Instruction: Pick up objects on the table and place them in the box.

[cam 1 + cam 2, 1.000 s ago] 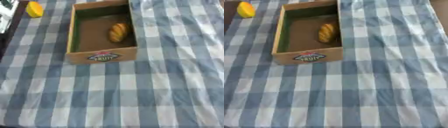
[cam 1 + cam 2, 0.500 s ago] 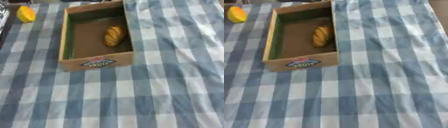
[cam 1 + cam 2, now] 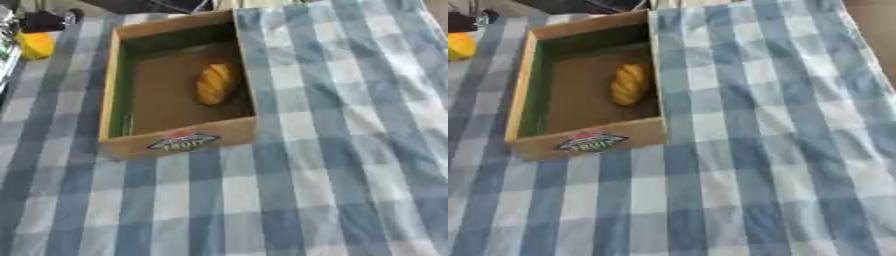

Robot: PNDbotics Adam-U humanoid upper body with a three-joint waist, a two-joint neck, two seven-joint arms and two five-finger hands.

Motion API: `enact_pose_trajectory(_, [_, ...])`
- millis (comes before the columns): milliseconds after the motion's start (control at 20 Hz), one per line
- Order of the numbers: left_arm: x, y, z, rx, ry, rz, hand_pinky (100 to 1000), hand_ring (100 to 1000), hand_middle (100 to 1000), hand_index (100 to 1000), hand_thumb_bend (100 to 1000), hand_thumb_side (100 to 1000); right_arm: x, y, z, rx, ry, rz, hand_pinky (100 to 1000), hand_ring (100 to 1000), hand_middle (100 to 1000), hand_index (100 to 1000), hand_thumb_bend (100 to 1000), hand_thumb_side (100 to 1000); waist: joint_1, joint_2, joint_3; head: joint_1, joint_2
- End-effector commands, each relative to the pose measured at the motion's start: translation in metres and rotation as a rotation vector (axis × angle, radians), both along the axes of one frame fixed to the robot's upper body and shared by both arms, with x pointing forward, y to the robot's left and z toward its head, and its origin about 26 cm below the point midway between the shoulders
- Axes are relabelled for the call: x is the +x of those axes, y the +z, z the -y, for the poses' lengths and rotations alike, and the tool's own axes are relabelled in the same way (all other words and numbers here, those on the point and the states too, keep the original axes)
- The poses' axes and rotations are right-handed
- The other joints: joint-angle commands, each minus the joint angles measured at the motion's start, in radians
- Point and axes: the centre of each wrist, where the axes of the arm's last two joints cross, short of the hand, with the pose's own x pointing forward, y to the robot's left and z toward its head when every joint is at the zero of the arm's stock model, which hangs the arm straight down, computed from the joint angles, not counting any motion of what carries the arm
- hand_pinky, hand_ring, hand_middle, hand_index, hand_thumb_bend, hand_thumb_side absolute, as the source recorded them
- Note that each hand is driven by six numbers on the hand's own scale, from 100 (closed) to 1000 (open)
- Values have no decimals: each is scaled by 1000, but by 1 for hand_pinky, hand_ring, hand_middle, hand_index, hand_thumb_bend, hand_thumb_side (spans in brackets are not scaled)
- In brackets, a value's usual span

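Currently the left hand shows at the left edge, by the yellow object, but its state cannot be told. Cardboard box (image 3: 179,142) sits open on the bench (image 3: 332,165), which is covered by a blue-and-white checked cloth; a fruit label marks the box's near wall. Inside, a golden bread-like loaf (image 3: 215,83) lies close to the right wall. A yellow object (image 3: 37,45) rests outside, near the bench's far left edge.
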Motion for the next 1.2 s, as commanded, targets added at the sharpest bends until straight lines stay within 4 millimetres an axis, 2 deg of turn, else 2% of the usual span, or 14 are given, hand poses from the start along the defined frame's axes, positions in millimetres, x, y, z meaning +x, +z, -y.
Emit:
enact_pose_trajectory(50, [-14,24,-24,47,155,62,908,901,828,912,664,437,-4,10,1,-36,-6,26,807,858,637,815,134,472,0,-18,-3,24,-20])
enact_pose_trajectory(200, [-18,24,-38,30,248,73,897,894,819,906,640,447,-4,10,1,-39,-8,26,807,858,635,815,131,476,3,-6,-3,26,-29])
enact_pose_trajectory(400, [-23,21,-54,-42,270,75,888,891,817,904,622,465,-4,12,0,-44,-4,30,807,859,635,815,128,480,12,14,-12,37,-44])
enact_pose_trajectory(550, [-24,18,-59,-93,256,83,883,888,816,904,613,489,-3,14,-2,-49,4,38,807,859,634,815,127,481,17,26,-26,51,-51])
enact_pose_trajectory(850, [-28,14,-73,-110,320,99,882,886,813,910,627,468,-2,17,-4,-57,17,46,808,860,633,815,124,486,23,49,-46,81,-69])
enact_pose_trajectory(1200, [-34,9,-91,-150,404,111,848,858,778,894,575,474,-2,17,-5,-57,21,43,808,861,631,815,120,494,29,72,-54,91,-94])
